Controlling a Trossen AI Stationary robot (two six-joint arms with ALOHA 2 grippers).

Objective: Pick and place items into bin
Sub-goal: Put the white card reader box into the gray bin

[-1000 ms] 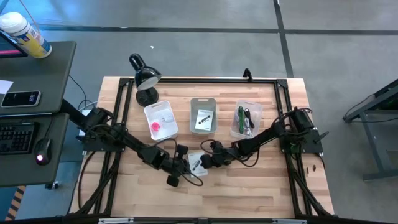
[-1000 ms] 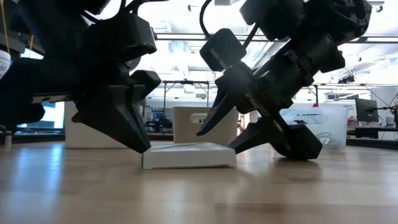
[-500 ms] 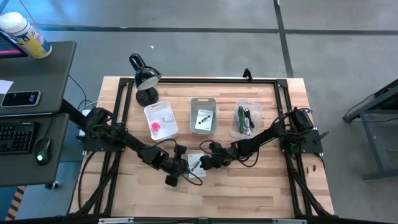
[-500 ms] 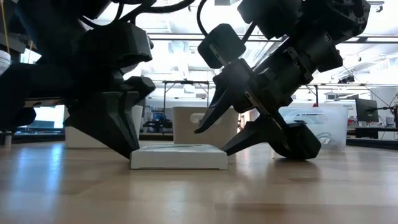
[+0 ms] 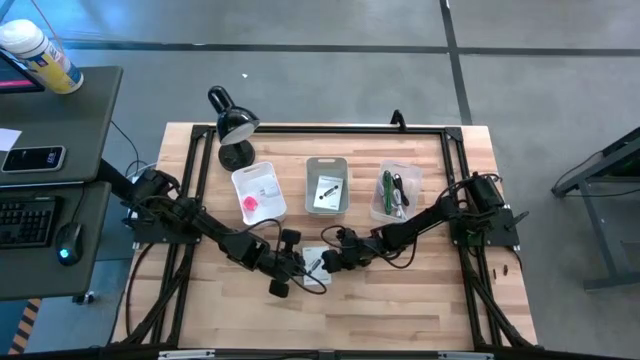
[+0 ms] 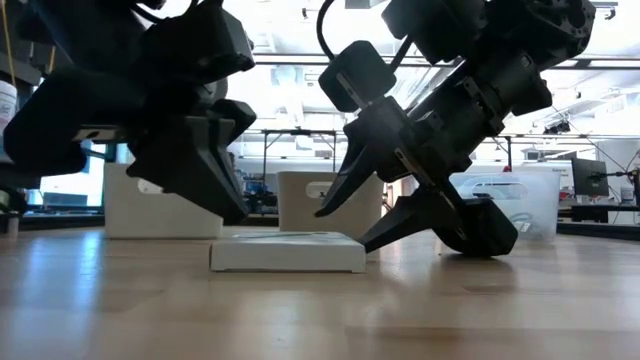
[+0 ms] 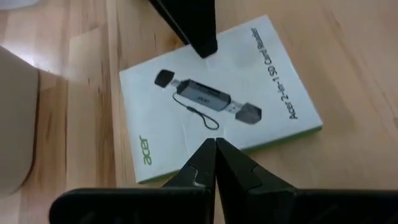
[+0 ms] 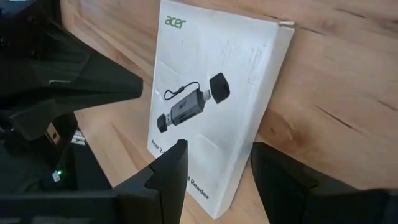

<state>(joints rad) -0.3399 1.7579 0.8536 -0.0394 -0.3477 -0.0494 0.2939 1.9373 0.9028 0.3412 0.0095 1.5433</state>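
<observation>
Grey concrete floor surrounds a pale wooden table (image 5: pixel 400 310) framed with black rails, seen from above. At the upper left of the frame a dark desk (image 5: pixel 60 130) carries a keyboard (image 5: pixel 25 215), a mouse (image 5: pixel 66 247) and a white bottle (image 5: pixel 40 55). On the table's upper left a black lamp (image 5: pixel 232 125) stands. Three bins are lined across the upper middle: a white bin (image 5: pixel 258 192) holding a pink cube (image 5: pixel 250 205), a grey bin (image 5: pixel 327 185) holding a white flat packet (image 5: pixel 328 190), and a clear bin (image 5: pixel 396 190) holding green, black and white cords (image 5: pixel 392 190).

Lower in the frame, at the centre, a second white flat packet (image 5: pixel 313 263) printed with a dark card reader lies flat on the wood, outside every bin. The left gripper (image 5: pixel 295 272) is seen at the packet's left edge, its fingers (image 7: pixel 205 163) pressed together with nothing between them, their tips over the packet's near edge in the left wrist view. The right gripper (image 5: pixel 333 262) is placed at the packet's right side, its fingers (image 8: pixel 171 171) spread wide, one over the packet and one past its edge; nothing is gripped. In the low view the left gripper is shown slightly above the packet (image 6: pixel 288 252), the right gripper's lower finger down at its right edge.
</observation>
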